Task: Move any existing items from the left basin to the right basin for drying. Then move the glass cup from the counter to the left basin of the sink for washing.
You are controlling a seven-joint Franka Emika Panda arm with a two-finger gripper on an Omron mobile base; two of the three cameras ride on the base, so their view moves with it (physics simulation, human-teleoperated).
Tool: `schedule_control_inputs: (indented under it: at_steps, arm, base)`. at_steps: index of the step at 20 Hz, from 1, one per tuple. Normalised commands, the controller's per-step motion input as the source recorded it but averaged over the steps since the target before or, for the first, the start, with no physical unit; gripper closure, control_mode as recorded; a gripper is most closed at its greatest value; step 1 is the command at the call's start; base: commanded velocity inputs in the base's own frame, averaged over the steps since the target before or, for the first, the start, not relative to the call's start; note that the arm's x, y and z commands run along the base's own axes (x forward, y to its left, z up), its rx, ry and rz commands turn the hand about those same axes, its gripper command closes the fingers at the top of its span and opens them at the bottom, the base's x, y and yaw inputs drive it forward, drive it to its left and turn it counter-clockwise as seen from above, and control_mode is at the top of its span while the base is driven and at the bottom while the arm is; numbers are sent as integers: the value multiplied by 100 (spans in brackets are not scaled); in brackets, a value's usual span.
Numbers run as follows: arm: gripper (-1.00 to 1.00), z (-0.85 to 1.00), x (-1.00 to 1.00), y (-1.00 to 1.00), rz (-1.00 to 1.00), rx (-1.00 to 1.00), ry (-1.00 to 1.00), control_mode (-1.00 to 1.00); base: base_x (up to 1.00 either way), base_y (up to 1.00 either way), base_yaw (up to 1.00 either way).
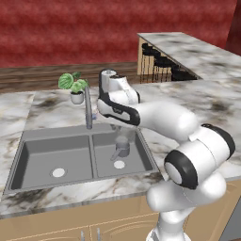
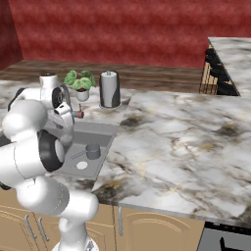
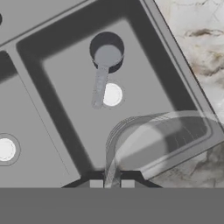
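right at the bottom of the hand view, my gripper (image 3: pixel 111 183) pinches the glass cup (image 3: pixel 153 140) by its rim, over the right basin (image 3: pixel 65 78) where the grey cup (image 3: pixel 106 57) already dries; the left basin (image 3: pixel 26 113) waits at left.

A marble worktop (image 2: pixel 186 142) with dark brown veining runs over tan cabinets. The grey double-bowl sink (image 1: pixel 28 136) is set into it near the front edge. Along the back edge behind the sink stand a small potted plant (image 1: pixel 74 87) and a tall grey paper towel roll (image 2: pixel 110 89).
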Motion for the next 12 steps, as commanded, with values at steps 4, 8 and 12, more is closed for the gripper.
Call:
schedule_control_inputs:
  at_steps: [4,8,12]
  arm:
    - [100,-17,-20,57,6,0,5,-100]
    - [100,-23,-7,63,12,0,3,-100]
    - [100,-18,0,66,13,0,4,-100]
  base:
    - [0,0,0]
    - [0,0,0]
    - [0,0,0]
